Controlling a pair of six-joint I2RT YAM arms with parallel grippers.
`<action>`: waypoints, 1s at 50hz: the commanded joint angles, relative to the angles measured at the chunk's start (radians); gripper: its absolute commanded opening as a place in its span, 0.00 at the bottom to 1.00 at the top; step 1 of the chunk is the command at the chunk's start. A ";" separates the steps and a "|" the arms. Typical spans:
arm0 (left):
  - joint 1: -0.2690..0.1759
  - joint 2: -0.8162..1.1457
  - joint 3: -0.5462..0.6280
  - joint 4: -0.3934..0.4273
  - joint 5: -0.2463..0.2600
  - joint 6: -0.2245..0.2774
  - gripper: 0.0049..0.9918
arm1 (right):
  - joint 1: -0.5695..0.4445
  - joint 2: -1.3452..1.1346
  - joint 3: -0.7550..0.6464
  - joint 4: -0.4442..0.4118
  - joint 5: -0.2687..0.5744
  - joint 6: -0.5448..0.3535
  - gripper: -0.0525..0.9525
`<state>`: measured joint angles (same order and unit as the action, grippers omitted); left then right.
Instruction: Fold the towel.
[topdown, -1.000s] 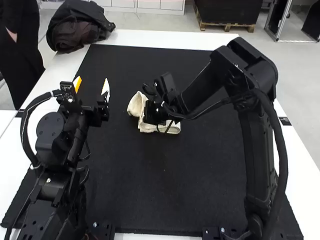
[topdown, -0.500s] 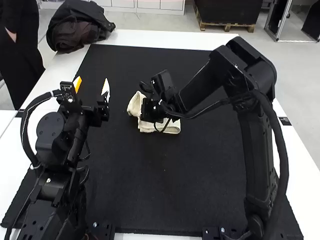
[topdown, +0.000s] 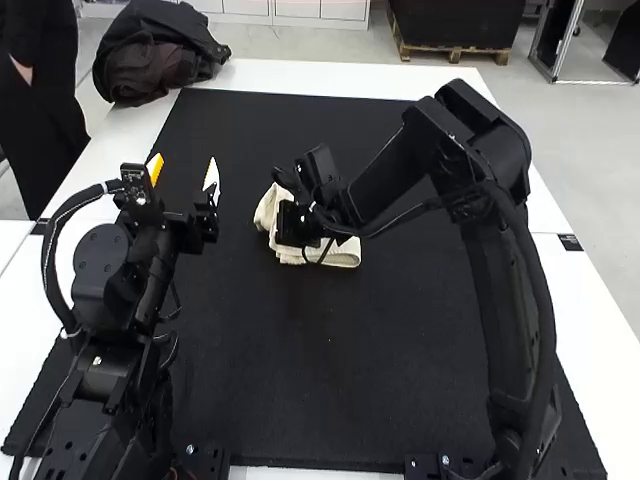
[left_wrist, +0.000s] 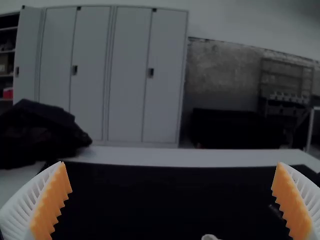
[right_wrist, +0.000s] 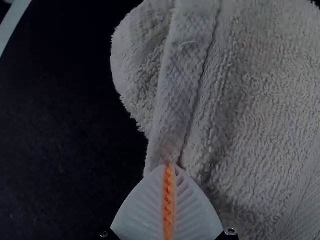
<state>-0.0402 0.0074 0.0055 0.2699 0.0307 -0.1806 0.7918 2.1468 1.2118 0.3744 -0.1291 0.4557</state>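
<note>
Shifting the right gripper slightly toward the left arm's side over the last second, staying low over the towel. Bringing the elbow along the same way. Not dragging the towel outline noticeably. Keeping the left gripper parked.

Holding the right fingers closed, pads meeting, tips touching or just above the cloth by the hem. Can't tell if pinching a sliver of hem underneath. Holding the left fingers wide apart, gripping nothing.

Seeing the towel lying on the black mat partly folded, under and around the right fingertips: rumpled lobe on their left-arm side, flatter layered strip on their right-arm side. Lying well apart from the left fingers.

Reading the shift as adjusting or pressing a fold, more than carrying cloth. Probably working on a late fold, but not calling it done while leaving that lobe loose beside the fingers. Likely needing to square the lobe in beside the tips, or to open and take a proper bite on the hem. Risking snagging the terry pile on closed tips, sliding the upper layer off the lower and undoing the fold.
</note>
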 joint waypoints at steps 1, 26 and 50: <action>-0.001 -0.011 0.014 0.005 0.011 0.000 0.95 | 0.012 0.022 0.057 -0.003 0.013 -0.022 0.05; -0.004 -0.012 0.011 0.005 0.011 0.000 0.95 | 0.004 0.090 0.161 -0.029 0.013 -0.046 0.05; -0.004 -0.011 0.010 0.003 0.011 0.000 0.95 | 0.014 0.133 0.183 -0.028 0.008 -0.045 0.05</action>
<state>-0.0402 0.0071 0.0055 0.2695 0.0307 -0.1806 0.7918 2.2696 1.3705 0.3412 -0.1295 0.4187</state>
